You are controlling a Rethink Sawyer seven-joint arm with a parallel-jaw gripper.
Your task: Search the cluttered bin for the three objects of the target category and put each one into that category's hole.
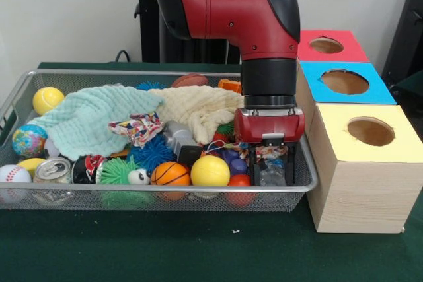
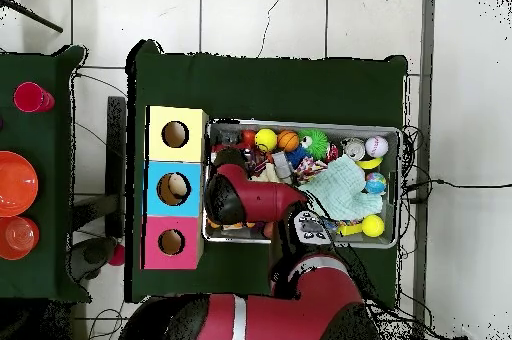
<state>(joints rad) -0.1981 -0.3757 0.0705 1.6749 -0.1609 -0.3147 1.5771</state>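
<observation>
My gripper (image 1: 272, 171) is lowered into the right end of the wire bin (image 1: 165, 189), close to the wall beside the boxes. A scrap of patterned cloth (image 1: 269, 152) and a clear crumpled plastic piece (image 1: 272, 176) sit right at its tip. Three hole boxes stand to the right: red (image 1: 344, 54), blue (image 1: 377, 92) and yellow (image 1: 337, 120). In the overhead view the arm (image 2: 240, 201) covers the gripper and the bin's left part, next to the blue box (image 2: 158, 188), whose hole shows something tan inside.
The bin is full: a mint cloth (image 1: 92, 120), cream cloth (image 1: 198, 110), mini basketball (image 1: 170, 174), yellow ball (image 1: 209, 170), baseball (image 1: 13, 175), can (image 1: 53, 170), globe ball (image 1: 29, 140), green spiky ball (image 1: 115, 171), football (image 1: 190, 80). Red cups stand on a side table (image 2: 30, 206).
</observation>
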